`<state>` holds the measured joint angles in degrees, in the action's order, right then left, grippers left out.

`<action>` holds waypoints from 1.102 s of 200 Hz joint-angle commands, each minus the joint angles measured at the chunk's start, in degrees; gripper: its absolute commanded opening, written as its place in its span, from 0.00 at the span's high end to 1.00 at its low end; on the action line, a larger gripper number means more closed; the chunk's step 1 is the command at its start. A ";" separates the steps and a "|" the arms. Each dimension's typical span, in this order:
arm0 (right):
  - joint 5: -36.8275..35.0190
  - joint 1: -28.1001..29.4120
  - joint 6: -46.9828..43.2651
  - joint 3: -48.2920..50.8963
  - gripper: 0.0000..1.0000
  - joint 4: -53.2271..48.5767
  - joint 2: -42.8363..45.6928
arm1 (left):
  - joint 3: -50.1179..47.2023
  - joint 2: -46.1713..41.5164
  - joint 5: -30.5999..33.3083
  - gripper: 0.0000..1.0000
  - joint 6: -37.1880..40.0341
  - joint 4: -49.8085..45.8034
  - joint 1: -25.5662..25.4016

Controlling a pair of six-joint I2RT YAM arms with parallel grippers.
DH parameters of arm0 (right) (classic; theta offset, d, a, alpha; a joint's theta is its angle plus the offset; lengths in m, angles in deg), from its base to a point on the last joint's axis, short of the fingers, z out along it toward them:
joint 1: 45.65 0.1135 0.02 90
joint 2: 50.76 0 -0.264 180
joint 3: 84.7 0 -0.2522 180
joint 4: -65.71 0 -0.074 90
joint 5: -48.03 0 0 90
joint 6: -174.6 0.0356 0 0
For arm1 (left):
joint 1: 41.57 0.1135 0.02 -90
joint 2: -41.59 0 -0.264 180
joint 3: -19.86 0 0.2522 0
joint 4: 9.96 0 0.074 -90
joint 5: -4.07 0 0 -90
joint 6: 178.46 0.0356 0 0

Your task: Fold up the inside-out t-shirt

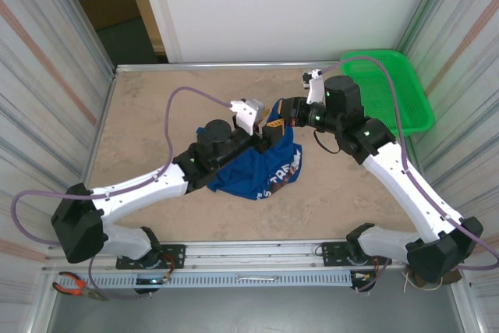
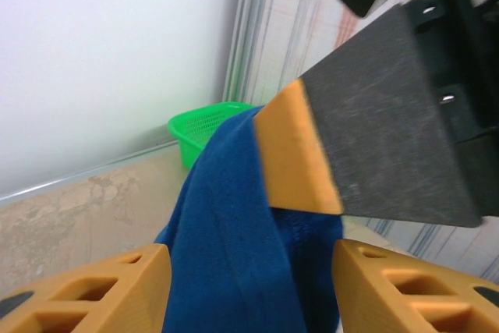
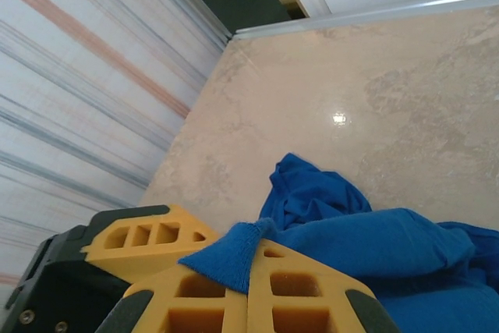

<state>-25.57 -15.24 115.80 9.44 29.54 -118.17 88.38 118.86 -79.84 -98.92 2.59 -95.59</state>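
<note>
The inside-out t-shirt (image 1: pixel 257 171), royal blue with white lettering, lies bunched mid-table, one part lifted. My right gripper (image 1: pixel 274 118) is shut on a hem corner of the t-shirt (image 3: pixel 374 247); in the right wrist view the blue edge sticks out between the closed pads of that gripper (image 3: pixel 261 271). From that pinch the t-shirt (image 2: pixel 226 239) hangs down between the spread fingers of my left gripper (image 2: pixel 249 294), which is open around the strip. The left gripper (image 1: pixel 263 138) sits just below the right one. The right gripper's orange fingertip (image 2: pixel 296 154) presses the cloth from above.
A green mesh basket (image 1: pixel 386 91) stands at the back right corner, also seen as the basket (image 2: pixel 204 126) behind the cloth. Ribbed walls close in both sides. Pliers (image 1: pixel 74 285) lie beyond the near left rail. Bare tabletop (image 1: pixel 156 115) surrounds the shirt.
</note>
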 commanded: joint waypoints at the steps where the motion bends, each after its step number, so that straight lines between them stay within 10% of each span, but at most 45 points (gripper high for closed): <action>1: -0.06 0.39 0.09 -0.17 1.00 1.23 0.26 | 1.40 2.01 4.94 0.50 0.57 0.77 -0.28; 53: 0.44 0.35 0.35 -0.06 1.00 1.28 0.48 | 1.68 4.17 9.17 1.00 1.03 -2.11 0.58; 80: -1.57 -0.85 0.36 0.81 1.00 0.87 -0.12 | -0.70 1.18 2.39 1.00 -1.46 -1.00 3.02; 113: -6.47 -1.14 0.80 3.00 0.44 -0.71 -0.77 | -2.79 -1.59 -7.88 1.00 -9.66 0.29 8.12; 220: -23.90 12.60 8.51 12.94 0.39 2.87 7.62 | -2.38 -2.22 -8.99 1.00 -9.83 -2.03 9.06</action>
<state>-41.11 -6.06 121.72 22.21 30.45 -113.15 85.82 118.40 -88.35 -108.08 0.44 -86.67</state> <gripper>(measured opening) 0.614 0.059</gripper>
